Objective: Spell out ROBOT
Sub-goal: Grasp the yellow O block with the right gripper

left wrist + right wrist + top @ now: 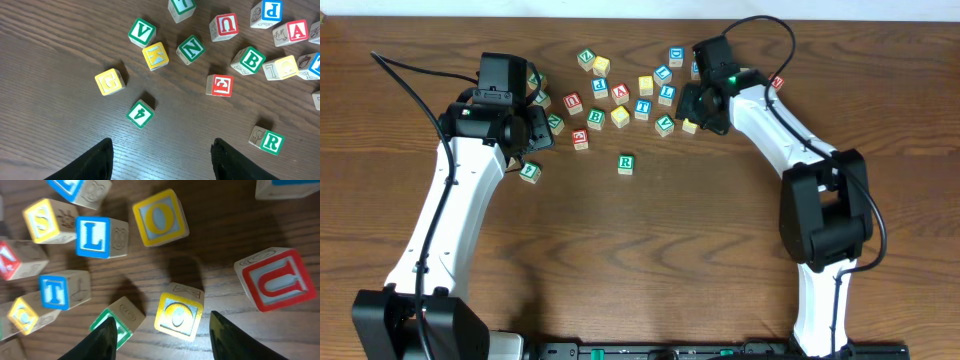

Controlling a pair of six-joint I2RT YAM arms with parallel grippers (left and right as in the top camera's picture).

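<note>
The right claw (162, 327) hangs spread with the nearer yellow O block (178, 315) between its fingers, just ahead of the tips; a second yellow O block (160, 217) lies beyond. The left claw (162, 147), spread and empty, hovers by the green 4 block (140, 113). Farther out the green R block (626, 162) stands alone on the counter (720, 240), so the right arm seems better placed for the O.

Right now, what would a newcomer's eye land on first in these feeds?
A scatter of bright letter blocks crowds the far middle of the table, with one green R block alone nearer the robot. In the right wrist view the open right gripper hangs over a yellow O block lying between its fingers; the left gripper is open too.
</note>
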